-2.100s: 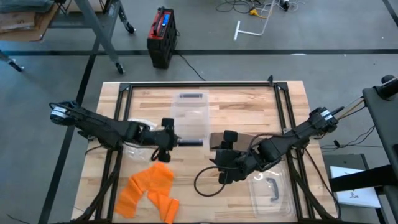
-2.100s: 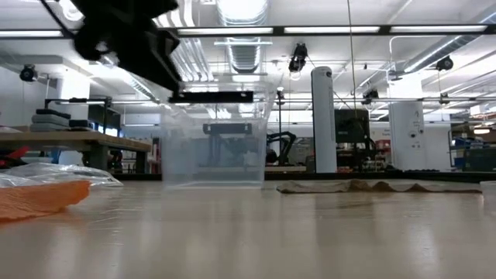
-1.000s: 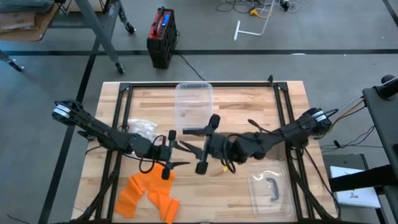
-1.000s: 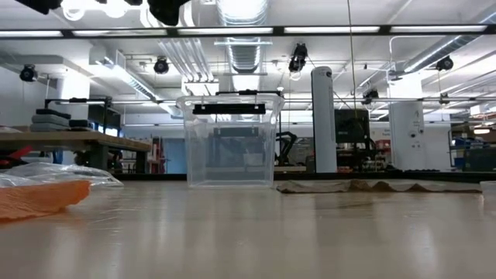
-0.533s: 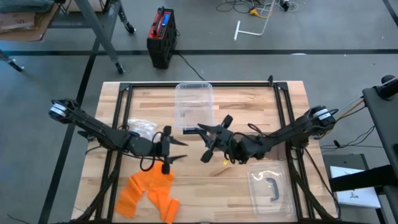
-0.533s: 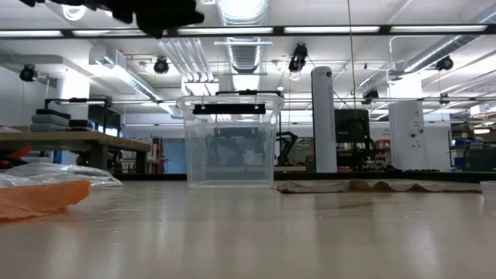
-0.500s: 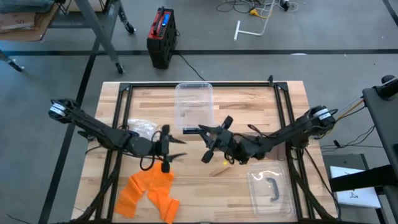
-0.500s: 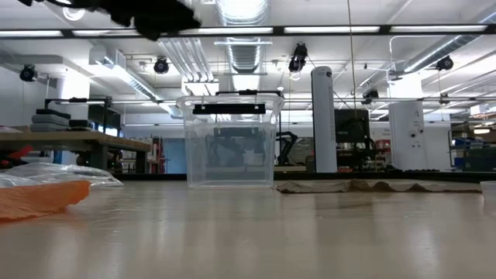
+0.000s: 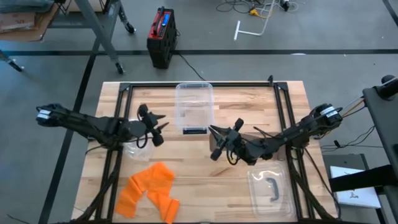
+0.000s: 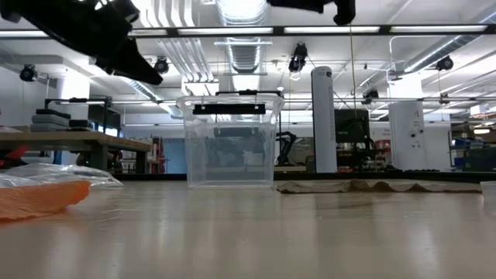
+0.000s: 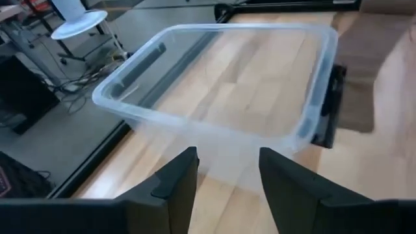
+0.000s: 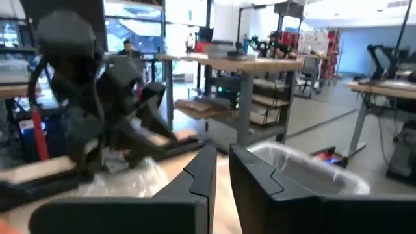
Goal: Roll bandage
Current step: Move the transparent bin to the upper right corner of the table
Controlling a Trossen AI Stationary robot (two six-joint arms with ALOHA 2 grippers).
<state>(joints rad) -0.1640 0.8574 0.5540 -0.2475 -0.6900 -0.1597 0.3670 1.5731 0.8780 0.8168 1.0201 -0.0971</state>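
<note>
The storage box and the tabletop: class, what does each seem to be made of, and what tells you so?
The storage box looks like clear, glossy plastic: the wood grain shows through its walls, and its rim is smoothly moulded. The tabletop looks like pale wood in joined strips with a smooth, slightly shiny finish, since plank lines and soft reflections show; solid or veneer cannot be told.

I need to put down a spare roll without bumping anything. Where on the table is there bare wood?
Bare wood lies between the orange bandage and the clear lid along the near edge, and on both sides of the clear bin at the far edge. The middle is crowded: left gripper, right gripper, crumpled plastic bag.
</note>
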